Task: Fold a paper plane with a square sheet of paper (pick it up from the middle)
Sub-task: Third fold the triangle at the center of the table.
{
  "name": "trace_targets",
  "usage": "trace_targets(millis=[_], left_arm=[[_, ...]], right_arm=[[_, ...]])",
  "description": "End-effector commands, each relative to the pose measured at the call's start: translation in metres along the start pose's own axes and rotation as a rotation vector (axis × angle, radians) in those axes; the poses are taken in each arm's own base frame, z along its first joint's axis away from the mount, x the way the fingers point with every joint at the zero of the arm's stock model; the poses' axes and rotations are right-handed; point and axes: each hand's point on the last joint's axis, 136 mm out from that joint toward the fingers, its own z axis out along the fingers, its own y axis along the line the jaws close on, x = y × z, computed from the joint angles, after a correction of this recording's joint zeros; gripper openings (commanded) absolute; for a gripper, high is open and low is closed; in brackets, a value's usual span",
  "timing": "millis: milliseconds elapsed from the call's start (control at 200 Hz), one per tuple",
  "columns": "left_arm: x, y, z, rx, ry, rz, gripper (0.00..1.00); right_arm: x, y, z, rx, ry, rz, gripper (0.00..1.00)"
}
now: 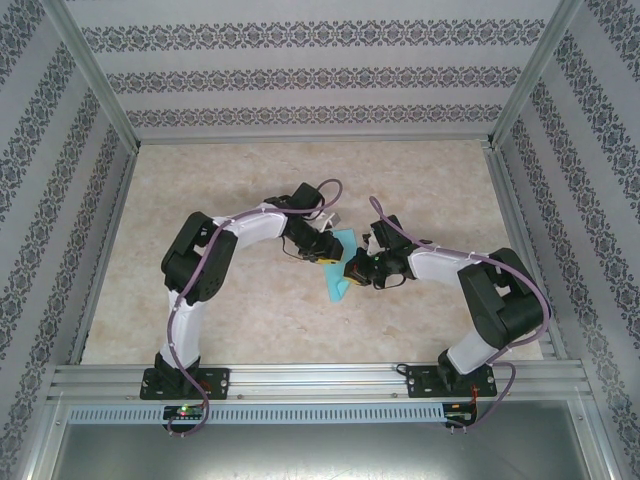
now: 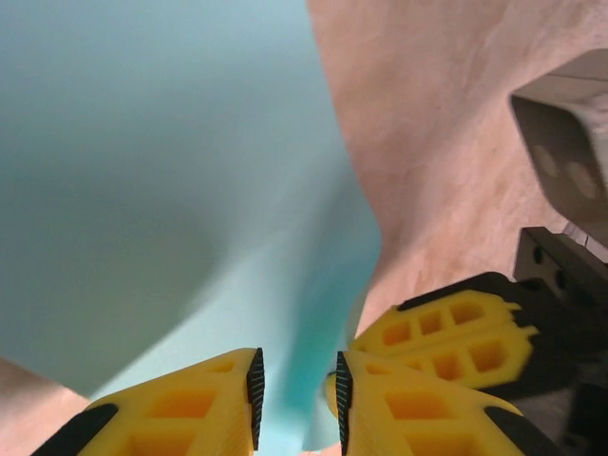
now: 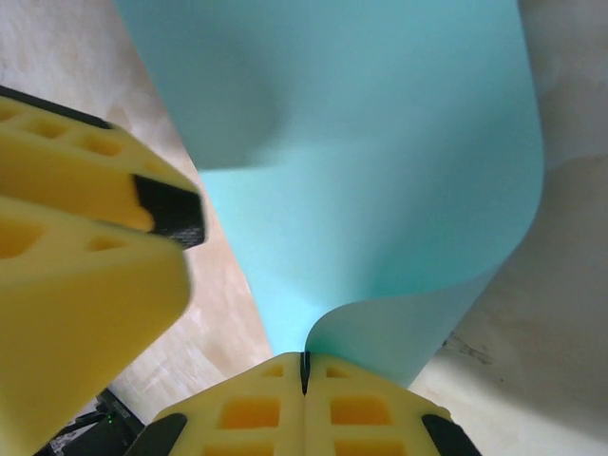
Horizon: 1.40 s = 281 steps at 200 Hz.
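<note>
The turquoise sheet of paper (image 1: pixel 338 288) lies on the tabletop between both grippers, curled and folded narrow; whether it has the paper plane's pointed shape I cannot tell. My right gripper (image 3: pixel 305 366) is shut on one curled edge of the paper (image 3: pixel 380 171); from above, the right gripper (image 1: pixel 353 268) sits at the paper's right side. My left gripper (image 2: pixel 296 380) is open, its pads a little apart, with a fold of the paper (image 2: pixel 190 171) running between them. From above, the left gripper (image 1: pixel 326 254) is close against the right one.
The beige tabletop (image 1: pixel 250 180) has free room all round the arms. Aluminium rails (image 1: pixel 300 378) frame it, and patterned walls (image 1: pixel 300 70) stand behind and at the sides. The right gripper's yellow fingers (image 2: pixel 446 332) lie close beside my left jaws.
</note>
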Motion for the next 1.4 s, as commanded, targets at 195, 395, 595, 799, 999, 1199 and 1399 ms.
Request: trace_targets(millis=[195, 395, 595, 799, 999, 1199, 1399], left_arm=[[-0.008, 0.036, -0.023, -0.180, -0.029, 0.030, 0.28], [-0.012, 0.039, -0.016, -0.151, -0.026, 0.007, 0.27], [-0.011, 0.044, -0.006, -0.136, -0.005, -0.015, 0.27], [-0.009, 0.049, 0.000, -0.135, 0.015, -0.026, 0.26], [-0.005, 0.053, 0.004, -0.137, 0.032, -0.034, 0.26], [-0.004, 0.053, 0.004, -0.134, 0.037, -0.033, 0.26], [-0.002, 0.053, 0.005, -0.133, 0.041, -0.035, 0.26]], right_arm=[[-0.010, 0.010, -0.002, -0.019, -0.008, -0.009, 0.06], [-0.012, 0.012, -0.002, -0.018, -0.003, -0.016, 0.06], [-0.014, 0.016, -0.001, -0.029, -0.002, -0.018, 0.06], [-0.015, 0.018, 0.002, -0.034, 0.005, -0.016, 0.06], [-0.018, 0.022, 0.006, -0.042, 0.003, -0.012, 0.06], [-0.023, 0.023, 0.009, -0.039, -0.003, -0.010, 0.06], [-0.026, 0.022, 0.012, -0.035, -0.006, 0.000, 0.06]])
